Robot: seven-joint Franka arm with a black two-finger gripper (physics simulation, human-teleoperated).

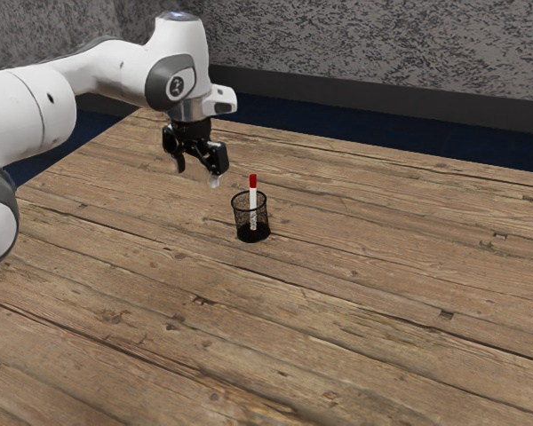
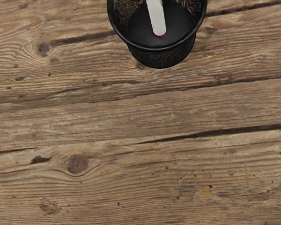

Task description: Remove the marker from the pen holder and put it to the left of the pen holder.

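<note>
Marker [image 1: 253, 200] in the mesh pen holder [image 1: 265, 218], standing close to upright, red end up above the rim, and that's where the play stands: nothing scored on this task so far! The claw [image 1: 196, 172] hangs above the tabletop [image 1: 355, 293], off toward the exterior view's left of the holder, its two fingers well apart and nothing between them. So the whole job lies ahead, by my reading: get over the holder, come down around that red end, close on it, lift straight until the lower end clears the rim, then carry it to the holder's left, lower and let go. Watch that lift, folks; a sideways pull could drag or tip the holder, which looks light.
</note>
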